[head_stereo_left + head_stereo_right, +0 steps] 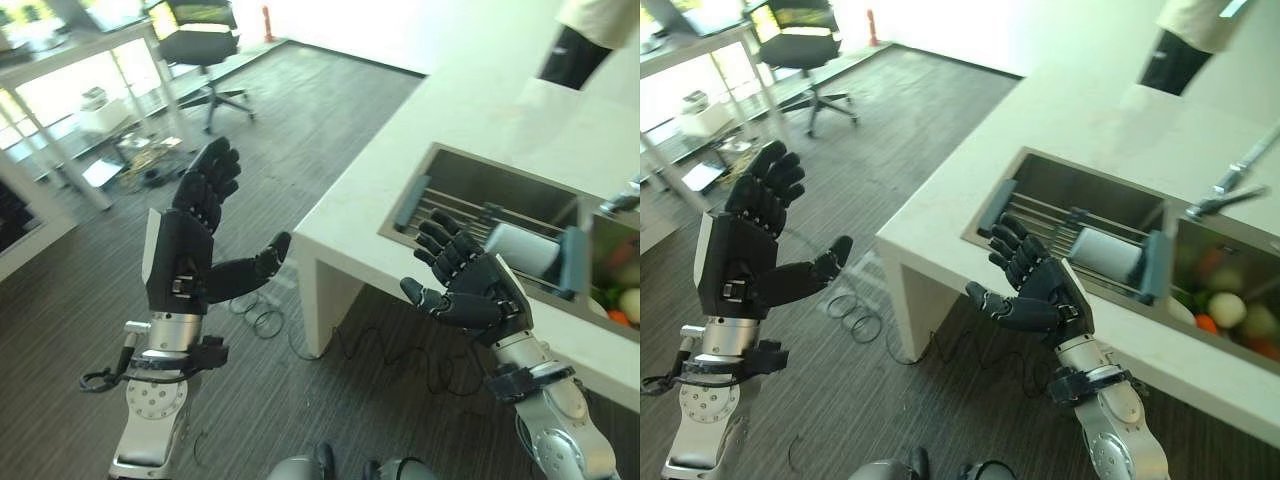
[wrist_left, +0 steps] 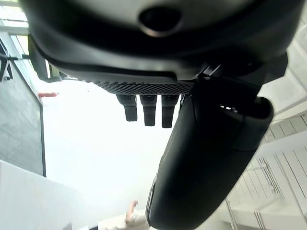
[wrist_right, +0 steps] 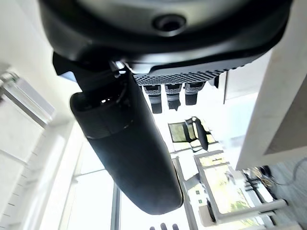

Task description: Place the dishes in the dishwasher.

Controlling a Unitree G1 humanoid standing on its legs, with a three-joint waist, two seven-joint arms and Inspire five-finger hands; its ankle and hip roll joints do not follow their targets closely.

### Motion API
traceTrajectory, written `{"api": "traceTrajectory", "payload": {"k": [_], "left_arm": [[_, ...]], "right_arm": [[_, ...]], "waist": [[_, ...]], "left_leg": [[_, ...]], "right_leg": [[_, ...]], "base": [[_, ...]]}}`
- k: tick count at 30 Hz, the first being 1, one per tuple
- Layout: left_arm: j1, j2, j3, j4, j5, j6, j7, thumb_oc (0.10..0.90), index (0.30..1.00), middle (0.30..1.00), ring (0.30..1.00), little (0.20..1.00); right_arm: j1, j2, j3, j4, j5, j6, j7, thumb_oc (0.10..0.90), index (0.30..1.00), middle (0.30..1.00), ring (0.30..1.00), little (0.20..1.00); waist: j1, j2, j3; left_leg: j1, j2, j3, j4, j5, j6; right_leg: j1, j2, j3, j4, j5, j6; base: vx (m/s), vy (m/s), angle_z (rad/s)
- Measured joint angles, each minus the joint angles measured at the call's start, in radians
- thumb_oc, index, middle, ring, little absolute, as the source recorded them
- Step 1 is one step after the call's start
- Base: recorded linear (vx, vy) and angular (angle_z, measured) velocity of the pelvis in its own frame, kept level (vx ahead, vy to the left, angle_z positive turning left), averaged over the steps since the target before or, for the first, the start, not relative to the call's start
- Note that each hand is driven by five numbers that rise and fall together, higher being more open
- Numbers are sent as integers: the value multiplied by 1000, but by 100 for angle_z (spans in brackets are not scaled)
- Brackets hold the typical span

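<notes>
You are looking at a kitchen corner set inside an office or lab-like room. The kitchen part is a pale counter (image 1: 520, 130) with a steel sink (image 1: 1090, 200) sunk into it; a drying rack (image 1: 1060, 225) lies across the basin, a tap (image 1: 1230, 185) reaches over it, and fruit or vegetables (image 1: 1230, 310) sit in the compartment beside it. A person (image 1: 585, 40) stands at the counter's far side. The office part lies on the robot's left: dark grey carpet (image 1: 300, 130), a black swivel chair (image 1: 205, 50) on castors, and white-framed desks (image 1: 60, 90) near bright windows, with boxes and clutter under them.
</notes>
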Motion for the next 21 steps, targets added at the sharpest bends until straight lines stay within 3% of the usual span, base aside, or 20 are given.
{"api": "traceTrajectory", "payload": {"k": [1,3,4,7,8,11,13,15,17,18,19,20,21], "left_arm": [[-2,17,4,0,-3,0,0,800,900,900,900,900],[-10,58,9,-1,-3,0,-2,800,900,900,900,900],[-15,61,10,-1,-4,0,-3,800,900,900,900,900],[-6,50,-2,-19,-6,1,17,800,900,900,900,900],[-3,33,5,-36,-37,0,26,800,900,900,900,900],[0,15,9,-45,-49,2,33,800,900,900,900,900],[11,7,5,-46,-92,4,16,800,900,900,900,900],[32,-33,2,-49,-124,5,-19,800,900,900,900,900],[48,-70,-6,-48,-136,6,-49,800,900,900,900,900],[56,-76,-14,-48,-154,7,-57,800,900,900,900,900],[67,-78,-18,-47,-163,11,-74,800,900,900,900,900],[67,-77,-26,-44,-182,28,-103,800,900,900,900,900],[66,-77,-30,-41,-216,43,-129,800,900,900,900,900]], "right_arm": [[0,6,13,0,-1,-3,7,800,900,900,900,900],[-2,8,36,-5,-2,-4,8,800,900,900,900,900],[-20,8,37,-5,-3,-4,-5,800,900,900,900,900],[-66,-44,32,-2,-22,-5,-39,800,900,900,900,900],[-69,-57,23,-1,-22,-3,-39,800,900,900,900,900],[-65,-71,9,-2,-21,-3,-43,800,900,900,900,900],[-50,-92,-1,-10,-21,-4,-42,800,900,900,900,900],[-19,-96,-25,-10,-21,-5,-40,800,900,900,900,900],[17,-97,-35,-6,-22,-4,-45,800,900,900,900,900],[16,-93,-30,-5,-23,-3,-50,800,900,900,900,900],[8,-93,-22,-6,-24,-3,-50,800,900,900,900,900],[9,-92,-23,-5,-25,-3,-51,800,900,900,900,900],[12,-90,-23,-4,-26,-2,-51,800,900,900,900,900]], "waist": [[-3,-12,4],[-4,-32,5],[-3,-35,3],[-2,-21,5],[-2,-17,3],[10,-15,3],[13,-14,2],[11,3,2],[3,9,0],[2,18,0],[1,39,0],[3,56,0],[9,60,1]], "left_leg": [[-17,1,17,23,-20,-32],[-63,9,20,61,-34,-23],[-104,21,-3,80,-21,-43],[-117,64,-11,60,2,-102],[-98,88,2,0,16,-128],[-57,91,-33,-52,28,-167],[-18,97,-29,-83,45,-189],[-4,98,-58,-67,100,-187],[-1,97,-82,-54,103,-174],[-8,95,-87,-49,87,-162],[-39,96,-122,-6,37,-160],[-88,95,-150,49,6,-175],[-134,94,-172,74,5,-177]], "right_leg": [[-20,-34,54,-1,13,22],[-44,-55,184,-25,35,38],[-53,-24,215,-40,36,27],[-85,10,196,-20,76,-6],[-86,39,179,-46,71,-17],[-96,63,184,-29,88,-60],[-114,68,187,43,50,-95],[-122,80,196,97,2,-123],[-118,83,191,130,-31,-126],[-119,89,190,134,-25,-141],[-117,105,188,119,-23,-146],[-109,113,187,104,-24,-150],[-88,109,186,84,-27,-153]], "base": [[75,-304,-67],[151,-466,-40],[209,-578,-5],[183,-461,6],[164,-305,-14],[147,-256,-49],[103,-154,-48],[92,-37,-18],[96,70,8],[173,149,10],[235,192,3],[338,295,-3],[342,389,-6]]}}
